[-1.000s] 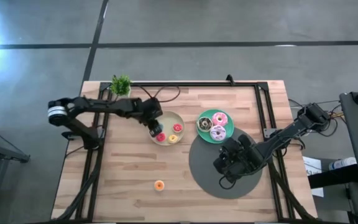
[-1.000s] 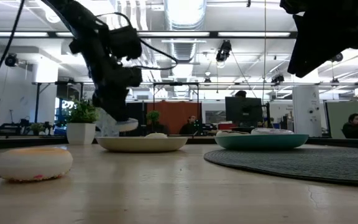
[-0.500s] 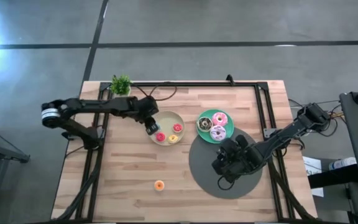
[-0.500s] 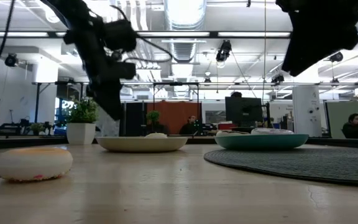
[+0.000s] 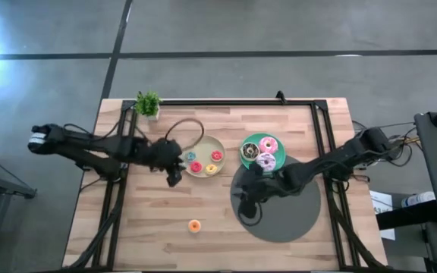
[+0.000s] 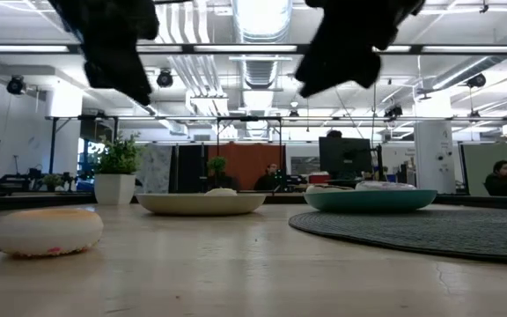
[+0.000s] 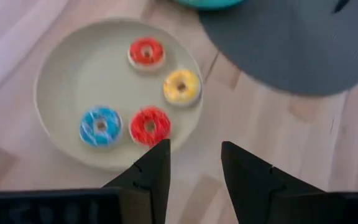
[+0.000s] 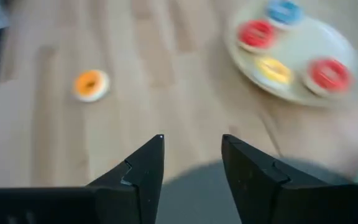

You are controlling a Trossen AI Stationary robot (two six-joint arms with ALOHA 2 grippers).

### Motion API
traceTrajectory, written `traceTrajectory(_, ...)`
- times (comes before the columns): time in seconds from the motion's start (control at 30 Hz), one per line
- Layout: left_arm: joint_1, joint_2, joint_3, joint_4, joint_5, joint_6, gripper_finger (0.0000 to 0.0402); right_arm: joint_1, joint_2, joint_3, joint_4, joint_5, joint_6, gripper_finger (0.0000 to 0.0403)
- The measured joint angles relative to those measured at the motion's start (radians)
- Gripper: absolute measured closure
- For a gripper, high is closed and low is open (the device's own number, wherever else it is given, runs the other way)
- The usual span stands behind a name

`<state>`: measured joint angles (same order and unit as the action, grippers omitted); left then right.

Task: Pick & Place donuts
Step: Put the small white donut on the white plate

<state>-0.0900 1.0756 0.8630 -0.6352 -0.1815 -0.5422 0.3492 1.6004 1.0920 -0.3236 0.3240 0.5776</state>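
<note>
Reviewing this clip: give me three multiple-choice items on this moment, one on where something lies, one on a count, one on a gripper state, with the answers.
1. Where is the small orange donut?
A. on the beige plate
B. alone on the bare table
C. on the teal plate

2. How many small donuts lie on the beige plate?
A. two
B. three
C. four

3. What state is the left gripper in?
A. open and empty
B. shut on a red donut
C. shut on the blue donut

Answers:
1. B, it sits by itself on the wood, away from both plates.
2. C, two red, one yellow and one blue show in the left wrist view.
3. A, its fingers stand apart with nothing between them.
</note>
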Motion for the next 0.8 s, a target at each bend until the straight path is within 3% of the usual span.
traceTrajectory(0.2,-0.217,0.045,-0.005,-0.037,-0.11,-0.182,0.0284,-0.003,0.092,0.0,0.197,-0.195,-0.238,0.026)
traceTrajectory(0.37,-0.358,0.121,-0.015,-0.011,-0.136,-0.368,0.0284,0.0,0.205,0.072,0.224,-0.314,-0.267,0.0261)
traceTrajectory(0.6,-0.506,0.295,-0.019,0.148,-0.099,-0.498,0.0284,0.009,0.362,0.265,0.185,-0.4,-0.299,0.0261)
traceTrajectory(0.8,-0.581,0.412,-0.019,0.201,-0.089,-0.642,0.0284,0.018,0.408,0.36,0.068,-0.4,-0.332,0.0262)
